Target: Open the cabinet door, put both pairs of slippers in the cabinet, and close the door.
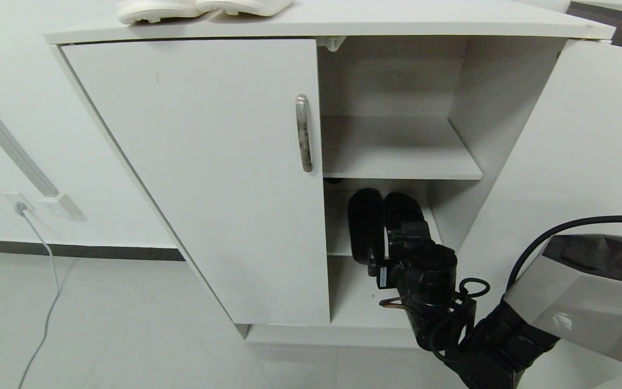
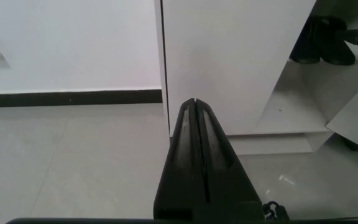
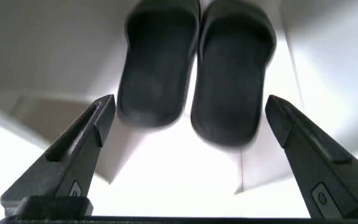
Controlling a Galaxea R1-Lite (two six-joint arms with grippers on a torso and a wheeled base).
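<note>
Head view: the black slippers [image 1: 377,222] lie side by side on the cabinet's [image 1: 451,24] lower shelf, behind the open right door [image 1: 575,135]. The white slippers [image 1: 203,8] lie on the cabinet's top, so I judge one pair is done and one is not yet stored.

To do this step well, the right gripper [image 3: 189,104] should draw straight back out of the cabinet without catching the black pair or the door, then rise to the top. Its jaws stand wide apart just before the black slippers and hold nothing.

The left gripper [image 2: 194,102] hangs low before the cabinet's shut left door [image 1: 192,162], fingers pressed together, empty.
</note>
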